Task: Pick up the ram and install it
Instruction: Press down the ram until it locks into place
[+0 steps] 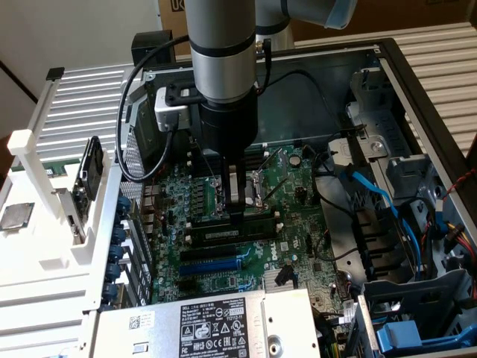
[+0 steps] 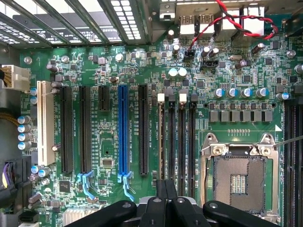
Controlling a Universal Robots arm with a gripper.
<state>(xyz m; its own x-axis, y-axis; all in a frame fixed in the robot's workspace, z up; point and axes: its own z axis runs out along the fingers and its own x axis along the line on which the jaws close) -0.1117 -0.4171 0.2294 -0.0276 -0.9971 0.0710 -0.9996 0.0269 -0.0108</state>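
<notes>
Claw (image 1: 240, 212) is down inside the open computer case (image 1: 417, 89), fingers closed together right over the memory slots (image 2: 176, 137) on the motherboard (image 1: 298, 224). From the exterior view I can't tell whether it pinches anything or just presses.

Ram (image 1: 229, 228): dark stick lying along the slots, long axis running from the exterior view's left to its right, tilted slightly up toward the right, parallel to the blue expansion slot (image 1: 211, 264) just below it. It sits directly under the claw tip, touching or nearly so; the claw meets it roughly mid-length, a bit toward the right end. Can't tell whether it is fully seated.

Wrist view: closed finger tips (image 2: 166, 189) line up with the memory slots, between the long black expansion slot (image 2: 143, 130) and the processor socket (image 2: 239, 172). White latches (image 2: 171, 98) at the far ends of the slots. The stick itself can't be made out there.

Elsewhere: power supply (image 1: 216, 324) with labels at the near edge, blue cables (image 1: 380, 195) at the exterior view's right, a white rack (image 1: 52, 216) outside the case at its left.
</notes>
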